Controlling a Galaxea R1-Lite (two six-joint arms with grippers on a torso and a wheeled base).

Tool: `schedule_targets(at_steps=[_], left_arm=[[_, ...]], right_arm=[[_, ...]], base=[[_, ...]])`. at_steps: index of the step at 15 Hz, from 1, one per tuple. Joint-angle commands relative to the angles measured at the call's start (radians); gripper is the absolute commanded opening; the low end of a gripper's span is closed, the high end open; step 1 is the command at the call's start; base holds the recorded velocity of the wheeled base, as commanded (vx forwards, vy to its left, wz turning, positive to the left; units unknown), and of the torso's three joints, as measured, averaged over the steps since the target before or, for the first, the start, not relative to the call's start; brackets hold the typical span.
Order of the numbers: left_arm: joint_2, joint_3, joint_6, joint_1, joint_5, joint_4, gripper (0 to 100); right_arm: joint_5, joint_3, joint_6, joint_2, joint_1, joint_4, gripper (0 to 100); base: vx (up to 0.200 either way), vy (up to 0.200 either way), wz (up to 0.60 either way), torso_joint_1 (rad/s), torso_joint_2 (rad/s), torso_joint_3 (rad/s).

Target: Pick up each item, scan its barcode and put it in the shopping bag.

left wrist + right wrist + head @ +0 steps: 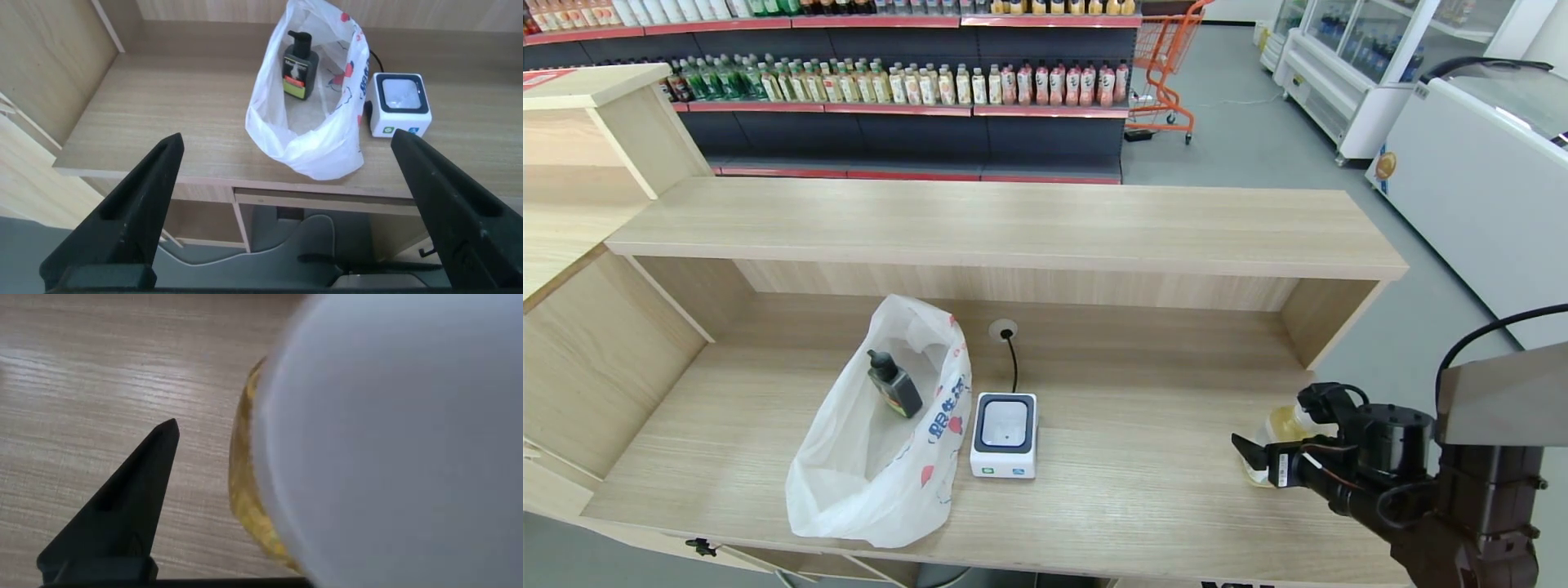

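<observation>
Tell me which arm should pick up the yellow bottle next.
Right. The right gripper sits open around the yellow bottle at the counter's right end. The left gripper hangs open before the counter's front edge, facing the shopping bag.

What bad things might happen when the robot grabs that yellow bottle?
1. The yellow bottle stands near the right end of the counter. The right gripper is around it with one finger not touching, so an uneven squeeze might tip it or push it off.
2. The shopping bag is floppy and already holds a dark pump bottle, so a drop could miss the opening or knock that bottle.
</observation>
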Motion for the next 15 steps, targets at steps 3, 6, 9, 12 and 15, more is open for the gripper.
schedule_targets(at_steps=[3,6,9,12,15], left_arm=[[0.0,0.0,0.0,0.0,0.0,0.0,100],[0.0,0.0,0.0,0.0,0.0,0.0,100],[0.0,0.0,0.0,0.0,0.0,0.0,100],[0.0,0.0,0.0,0.0,0.0,0.0,100],[0.0,0.0,0.0,0.0,0.0,0.0,100]], right_arm=[[0.002,-0.06,-0.001,0.067,0.029,-0.003,100],[0.001,-0.124,-0.004,0.082,0.033,-0.003,0],[0.001,-0.147,-0.009,0.07,0.041,-0.003,0],[0.001,-0.146,-0.029,0.065,0.047,-0.003,0],[0.002,-0.13,-0.086,0.076,0.049,-0.003,0]], base=[[0.0,0.0,0.0,0.0,0.0,0.0],[0.0,0.0,0.0,0.0,0.0,0.0],[0.0,0.0,0.0,0.0,0.0,0.0],[0.0,0.0,0.0,0.0,0.0,0.0],[0.0,0.0,0.0,0.0,0.0,0.0]])
